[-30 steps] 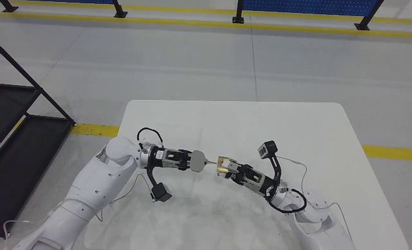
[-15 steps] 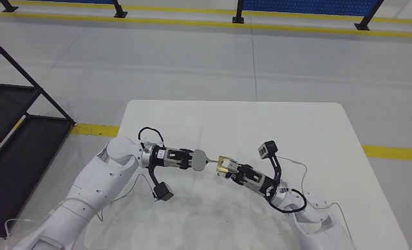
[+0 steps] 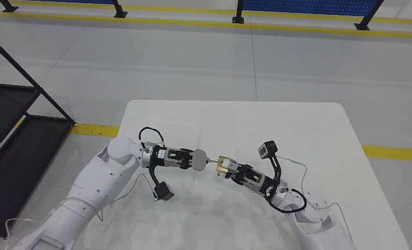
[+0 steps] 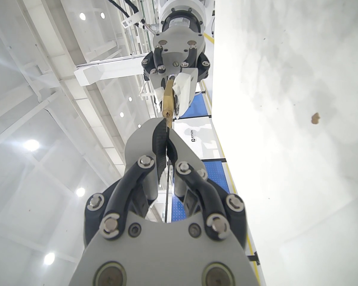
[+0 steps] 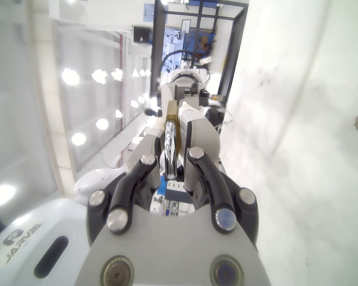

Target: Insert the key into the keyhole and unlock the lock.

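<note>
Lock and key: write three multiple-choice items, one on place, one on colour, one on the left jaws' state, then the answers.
1. Where is the lock? A. held over the table by the right jaws; B. flat on the table; C. inside a box.
2. Lock body colour? A. red; B. brass; C. black.
3. The left jaws are: A. wide open; B. shut on nothing; C. shut on the key.
Answers: 1 A, the top view shows it gripped aloft; 2 B, its body shines gold; 3 C, the key sits pinched between them.
</note>
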Robot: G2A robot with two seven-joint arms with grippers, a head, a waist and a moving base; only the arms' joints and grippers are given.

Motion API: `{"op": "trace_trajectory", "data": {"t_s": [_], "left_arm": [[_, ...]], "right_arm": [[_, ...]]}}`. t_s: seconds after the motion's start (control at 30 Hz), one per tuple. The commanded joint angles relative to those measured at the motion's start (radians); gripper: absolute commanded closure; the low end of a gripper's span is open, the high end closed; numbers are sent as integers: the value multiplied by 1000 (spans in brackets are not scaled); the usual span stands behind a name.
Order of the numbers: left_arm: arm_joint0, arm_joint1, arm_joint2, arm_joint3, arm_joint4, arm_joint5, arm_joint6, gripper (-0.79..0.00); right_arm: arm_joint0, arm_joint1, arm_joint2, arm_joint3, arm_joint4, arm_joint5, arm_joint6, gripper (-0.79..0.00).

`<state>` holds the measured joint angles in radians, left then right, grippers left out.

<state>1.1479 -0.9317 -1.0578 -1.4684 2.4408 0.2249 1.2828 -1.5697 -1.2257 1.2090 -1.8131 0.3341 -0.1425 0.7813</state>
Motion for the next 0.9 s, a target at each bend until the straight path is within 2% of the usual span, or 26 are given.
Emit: {"op": "trace_trajectory", "data": {"t_s": [0.0,0.87], "left_arm": [[-2,-1,2,1,2,0,-2,0],[-38,-14,47,7,8,-11,-6,0]], "right_arm": [[0,0,0,0,0,0,0,0],[0,0,0,0,0,0,0,0]]}}
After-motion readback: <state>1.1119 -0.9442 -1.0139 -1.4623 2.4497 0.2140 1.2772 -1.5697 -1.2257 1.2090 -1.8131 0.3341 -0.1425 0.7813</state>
